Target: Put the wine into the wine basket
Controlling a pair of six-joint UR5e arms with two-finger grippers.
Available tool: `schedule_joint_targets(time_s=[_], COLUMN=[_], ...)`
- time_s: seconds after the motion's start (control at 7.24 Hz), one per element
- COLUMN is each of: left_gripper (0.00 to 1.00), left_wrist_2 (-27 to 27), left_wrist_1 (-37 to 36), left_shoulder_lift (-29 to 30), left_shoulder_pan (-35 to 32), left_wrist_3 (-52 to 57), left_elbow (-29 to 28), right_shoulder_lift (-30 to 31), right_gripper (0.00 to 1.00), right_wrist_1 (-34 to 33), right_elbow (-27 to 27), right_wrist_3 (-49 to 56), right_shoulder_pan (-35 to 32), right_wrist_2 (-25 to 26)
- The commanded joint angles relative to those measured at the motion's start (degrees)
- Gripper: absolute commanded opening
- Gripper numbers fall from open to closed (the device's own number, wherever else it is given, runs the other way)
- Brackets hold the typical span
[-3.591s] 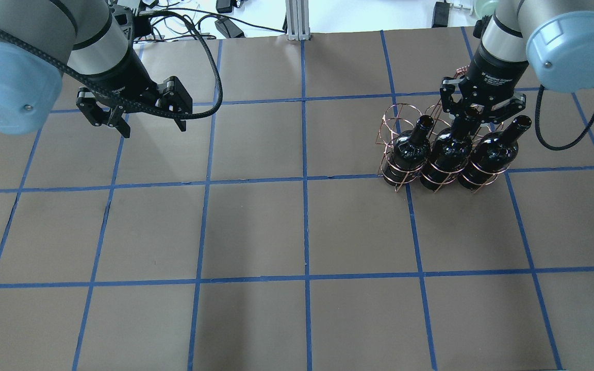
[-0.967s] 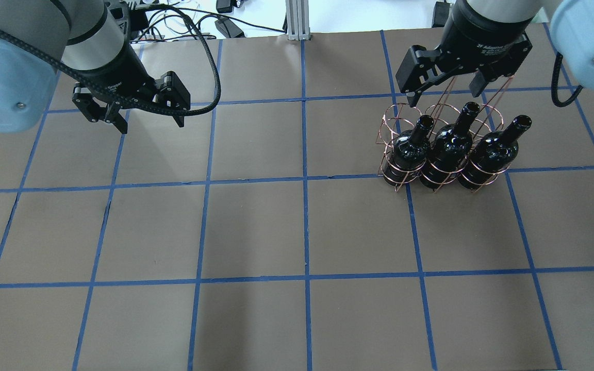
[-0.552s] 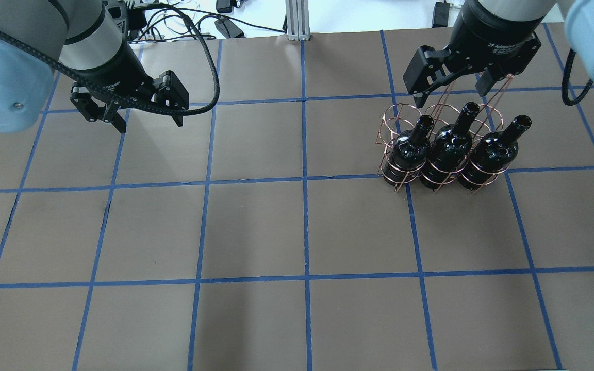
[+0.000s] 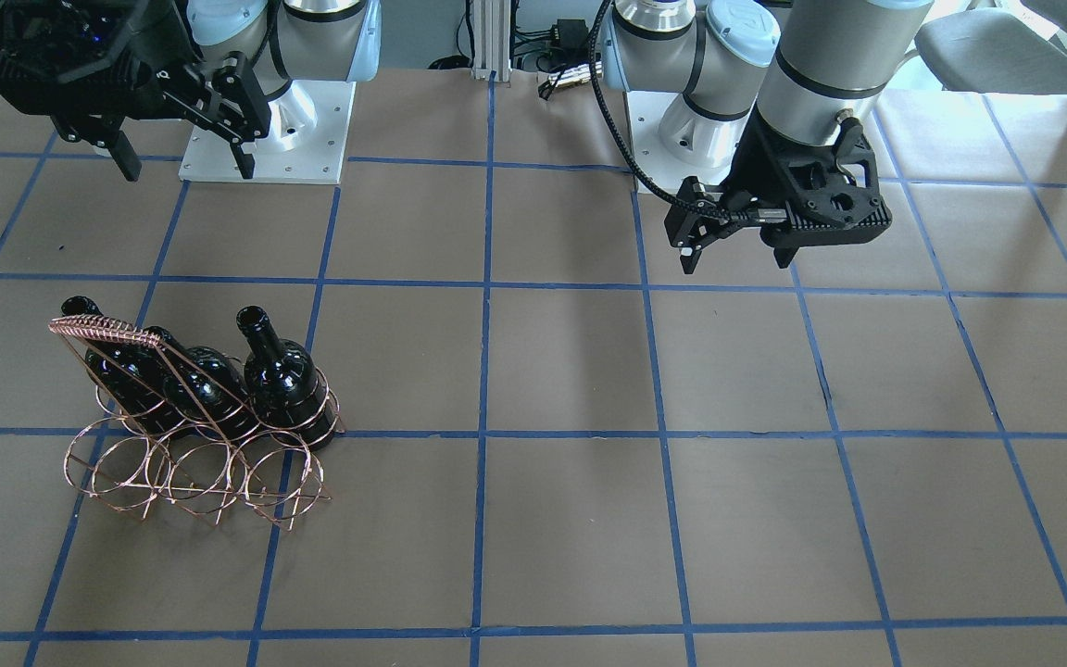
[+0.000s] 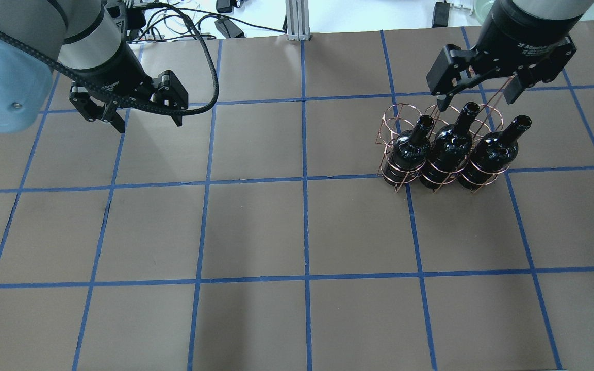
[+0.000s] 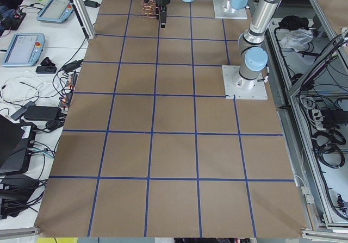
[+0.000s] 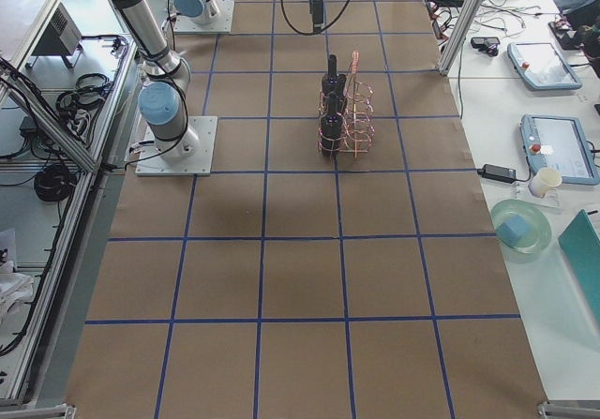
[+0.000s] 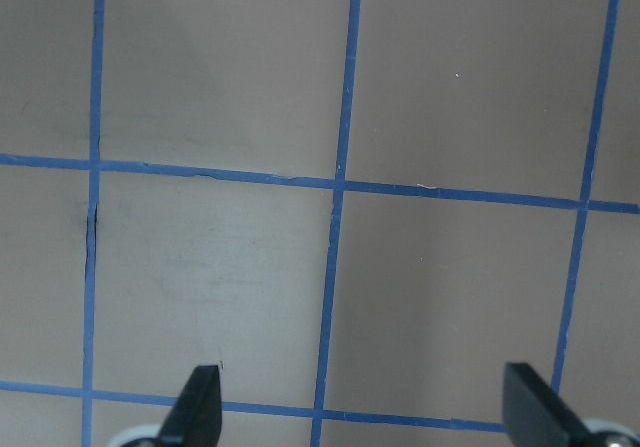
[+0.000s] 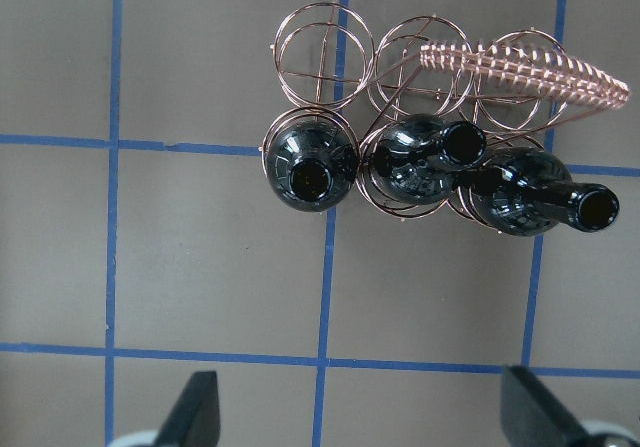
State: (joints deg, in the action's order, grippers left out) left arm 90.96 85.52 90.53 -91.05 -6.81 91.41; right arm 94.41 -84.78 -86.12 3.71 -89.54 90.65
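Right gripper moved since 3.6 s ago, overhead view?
Yes. The right gripper has left the neck of the middle wine bottle and shifted up-frame and slightly right relative to the wine basket.

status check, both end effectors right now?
Left end effector: open, holding nothing.
Right end effector: open, holding nothing, raised above the wine basket.

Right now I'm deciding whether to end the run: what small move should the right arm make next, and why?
Probably just raise the right gripper up and away toward the robot's base. It hangs open and empty above the wine basket, all three wine bottles stand in its rings, and no bottle lies loose on the table, so nothing seems left to grasp.
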Motion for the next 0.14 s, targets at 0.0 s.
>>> schedule_joint_targets(time_s=[0.0], left_gripper=[1.0], left_wrist_2=[0.1], left_wrist_1=[0.0], left_shoulder_lift=[-0.1], left_shoulder_pan=[1.0], left_wrist_3=[0.0], left_elbow=[0.0], right_shoulder_lift=[0.3], right_gripper=[1.0], right_wrist_1=[0.3], right_elbow=[-0.3], right_wrist_3=[0.0], right_shoulder_pan=[0.4], right_wrist_2=[0.0])
